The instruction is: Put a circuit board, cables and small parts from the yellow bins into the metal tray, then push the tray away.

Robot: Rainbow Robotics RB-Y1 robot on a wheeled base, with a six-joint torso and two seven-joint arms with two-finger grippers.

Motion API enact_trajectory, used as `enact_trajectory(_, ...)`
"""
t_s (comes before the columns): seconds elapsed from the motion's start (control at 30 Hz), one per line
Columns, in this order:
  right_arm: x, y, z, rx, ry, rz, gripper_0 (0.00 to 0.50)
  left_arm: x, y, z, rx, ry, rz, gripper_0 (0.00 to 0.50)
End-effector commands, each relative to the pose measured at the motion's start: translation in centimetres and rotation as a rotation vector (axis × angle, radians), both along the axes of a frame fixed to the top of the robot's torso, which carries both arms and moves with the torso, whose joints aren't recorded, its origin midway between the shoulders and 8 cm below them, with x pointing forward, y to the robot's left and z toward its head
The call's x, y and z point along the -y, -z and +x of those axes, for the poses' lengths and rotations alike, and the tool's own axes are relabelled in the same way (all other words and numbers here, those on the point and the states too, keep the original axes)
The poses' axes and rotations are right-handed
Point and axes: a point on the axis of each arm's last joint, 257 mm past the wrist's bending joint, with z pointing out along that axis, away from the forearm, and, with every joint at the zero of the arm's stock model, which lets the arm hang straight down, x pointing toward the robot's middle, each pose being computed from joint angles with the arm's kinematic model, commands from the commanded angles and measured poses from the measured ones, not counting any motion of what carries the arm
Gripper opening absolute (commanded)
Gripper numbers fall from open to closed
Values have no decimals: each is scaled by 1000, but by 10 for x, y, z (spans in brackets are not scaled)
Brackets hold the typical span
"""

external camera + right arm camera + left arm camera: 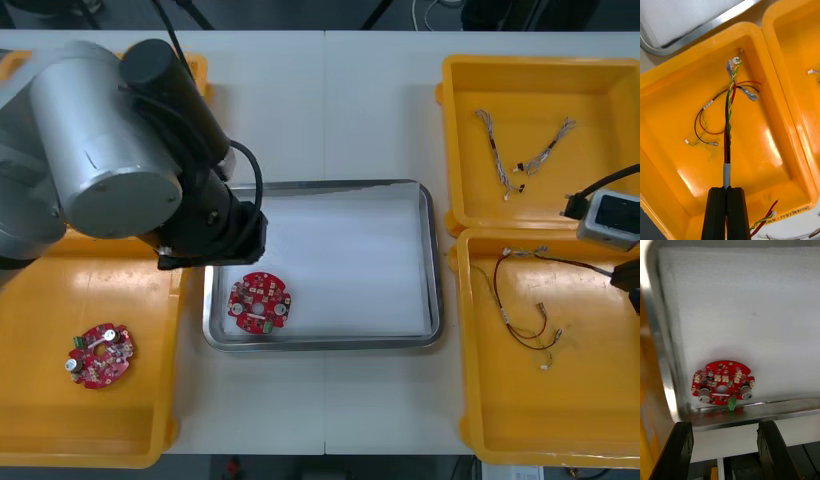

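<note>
A round red circuit board (259, 303) lies in the near left corner of the metal tray (433, 270), on its white lining. In the left wrist view the same circuit board (723, 382) lies just beyond my left gripper (726, 450), which is open and holds nothing. My left arm (110, 140) hangs over the tray's left rim. Over the near right yellow bin (673, 93), my right gripper (727, 198) is shut on a red and yellow cable (730, 112). That cable stretches from the fingers toward the bin's far corner.
A second circuit board (100, 355) lies in the near left bin (60, 420). A thin red and black cable (520, 315) lies in the near right bin, and twisted cables (525, 150) lie in the far right bin (455, 130).
</note>
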Motion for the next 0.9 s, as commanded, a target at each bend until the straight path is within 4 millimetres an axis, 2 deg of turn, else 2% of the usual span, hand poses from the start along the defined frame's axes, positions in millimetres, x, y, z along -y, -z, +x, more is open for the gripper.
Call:
enact_trajectory(0.03, -38, -6, 7, 17, -88, -16, 0, -38, -44, 9, 58, -40, 33, 500)
enact_trajectory(0.17, -60, -9, 14, 30, -157, -50, 0, -60, -66, 17, 95, -37, 43, 500)
enact_trajectory(0.37, -96, -13, 23, 36, -246, -73, 0, -95, -81, 28, 104, -129, -2, 500)
enact_trajectory(0.5, -125, -14, 29, 26, -288, -46, 0, -116, -86, 39, 97, -195, -15, 500)
enact_trajectory(0.67, -164, -11, 43, 20, -332, -42, 0, -152, -88, 55, 78, -308, -27, 500)
enact_trajectory(0.9, -208, -3, 59, 46, -357, -31, 0, -184, -94, 84, 81, -431, -54, 500)
